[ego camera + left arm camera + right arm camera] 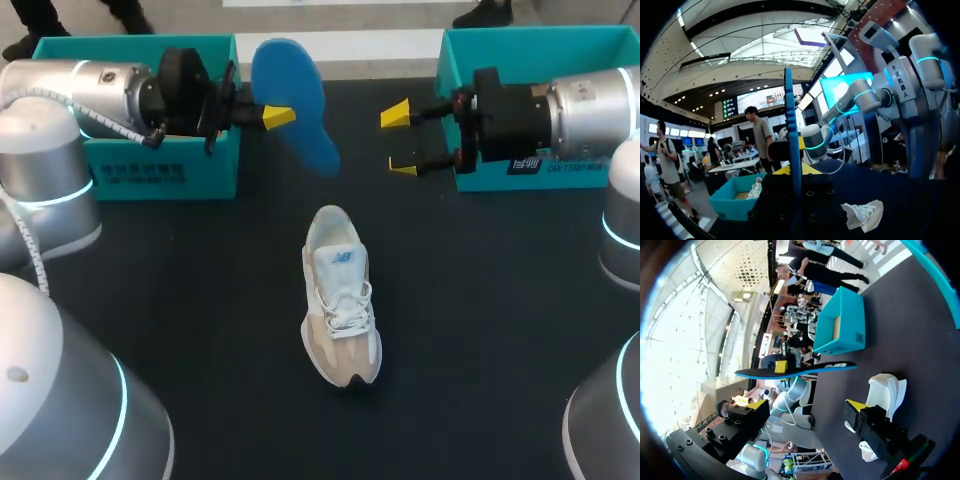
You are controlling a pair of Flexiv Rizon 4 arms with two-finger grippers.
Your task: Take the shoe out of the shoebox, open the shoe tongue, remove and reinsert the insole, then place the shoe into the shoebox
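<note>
A white and beige shoe (340, 295) lies on the black table at the middle, toe toward me; it also shows in the wrist views as the shoe (862, 215) and the shoe (885, 390). Above and beyond the shoe, my left gripper (278, 117) is shut on a blue insole (292, 95), held up on edge. The insole (791, 135) rises edge-on from the left gripper (792, 172). My right gripper (399, 142) stands open facing the insole (795, 370), a short gap away. Nothing is between the right gripper (807, 405) fingers.
Two teal shoeboxes stand at the back: the left box (160, 165) behind my left arm and the right box (520, 40) behind my right arm. Something white shows inside the right box (732, 205). The left box (847, 320) lies past the insole.
</note>
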